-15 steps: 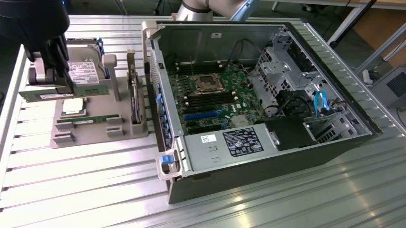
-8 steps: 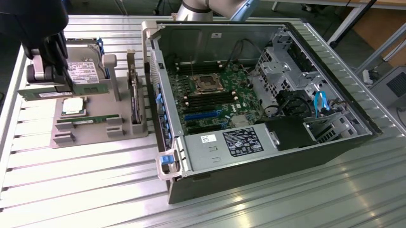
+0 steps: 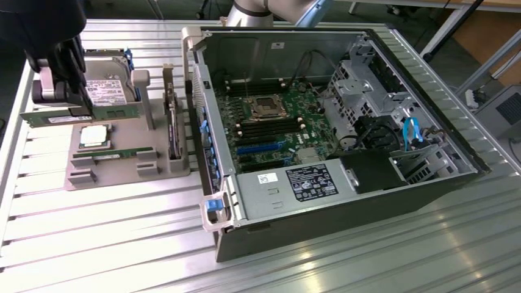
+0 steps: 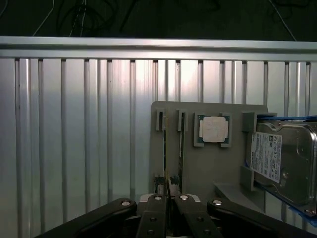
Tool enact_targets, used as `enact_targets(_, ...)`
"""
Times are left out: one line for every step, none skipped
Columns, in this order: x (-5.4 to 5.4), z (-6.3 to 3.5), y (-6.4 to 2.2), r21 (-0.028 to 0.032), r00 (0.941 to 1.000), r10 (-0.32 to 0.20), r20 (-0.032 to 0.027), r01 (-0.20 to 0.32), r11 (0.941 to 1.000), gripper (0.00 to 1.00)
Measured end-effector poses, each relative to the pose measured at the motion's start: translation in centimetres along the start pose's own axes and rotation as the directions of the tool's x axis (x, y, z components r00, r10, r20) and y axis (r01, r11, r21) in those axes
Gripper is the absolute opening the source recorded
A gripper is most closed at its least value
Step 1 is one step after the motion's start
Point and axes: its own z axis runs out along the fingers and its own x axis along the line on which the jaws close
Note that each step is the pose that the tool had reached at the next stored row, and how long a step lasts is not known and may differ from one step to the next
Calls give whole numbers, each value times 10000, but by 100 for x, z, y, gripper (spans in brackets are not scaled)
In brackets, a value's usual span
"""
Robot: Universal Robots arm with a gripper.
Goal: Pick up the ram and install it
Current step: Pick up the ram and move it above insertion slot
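My gripper (image 3: 63, 105) hangs over the grey parts holder (image 3: 122, 177) at the exterior view's left. It is shut on the ram (image 3: 97, 113), a long green stick held level well above the holder. In the wrist view the fingers (image 4: 153, 210) pinch the ram (image 4: 168, 184), seen edge-on, at its middle. A second green stick (image 3: 110, 153) lies in its slot on the holder, beside the silver processor (image 3: 94, 135). The open computer case (image 3: 391, 201) stands to the exterior view's right, with the motherboard's dark memory slots (image 3: 260, 129) exposed.
A hard drive (image 3: 110, 85) sits at the holder's far end behind the gripper. A dark expansion card (image 3: 172, 122) stands on edge between the holder and the case wall. The table is ribbed aluminium (image 3: 106, 244). The wrist view has the processor (image 4: 214, 129) and hard drive (image 4: 285, 163).
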Motion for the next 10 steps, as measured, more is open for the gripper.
enact_targets(0,-6,0,-1,10000,0,-1,0,10000,12)
enact_targets(0,-12,1,0,10000,0,0,0,10000,12)
enact_targets(0,-17,1,0,10000,0,0,0,10000,12)
enact_targets(-1,-23,1,0,10000,0,0,0,10000,12)
enact_targets(-1,-30,1,-1,10000,0,0,0,10000,12)
enact_targets(-1,-37,1,-1,10000,0,0,0,10000,12)
enact_targets(-1,-43,2,0,10000,0,0,0,10000,12)
enact_targets(-1,-52,2,-1,10000,0,0,0,10000,12)
enact_targets(-2,-60,3,-1,10000,0,-1,0,10000,12)
enact_targets(-2,-67,3,-1,10000,0,-1,0,10000,12)
